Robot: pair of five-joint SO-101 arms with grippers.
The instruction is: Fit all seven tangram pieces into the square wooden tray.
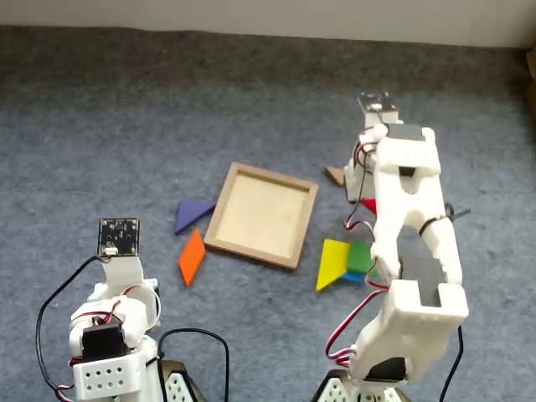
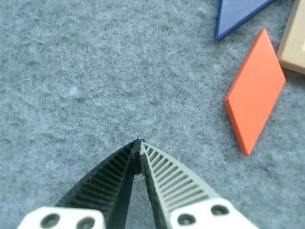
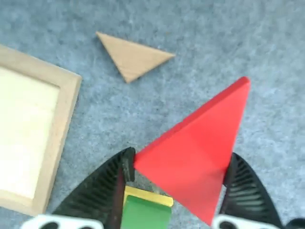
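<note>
The red triangle (image 3: 195, 152) is sitting gripped in the right hand (image 3: 178, 164), one ribbed finger pressing against each of its sides. Whether it is resting on the bench (image 1: 126, 126) or riding just above it cannot be told.

Ahead of this hand's tips, and apart from them, the tan triangle (image 3: 133, 59) is lying flat on the grey covering. Off to the hand's side nearer the other arm, the square wooden tray (image 3: 66, 119) is lying with its rim close by and plain wood showing inside. Every piece in sight is lying outside it. Behind the hand, toward its own arm's base, the yellow piece (image 1: 333, 262) and green piece (image 1: 361, 257) are lying touching each other, with a small blue piece (image 1: 353, 276) peeking out at the green one's edge. These are crowding the strip between the tray and the right arm.

The left hand (image 2: 139, 148) is pinching shut on nothing, tips low over the bench. Ahead of it and to the tray side, the orange parallelogram (image 2: 255, 93) is lying near, and the blue triangle (image 2: 236, 12) is lying beyond it, both just beside the tray's rim. Open covering is stretching away on this hand's other side, and past the tray to the bench's far edge.
</note>
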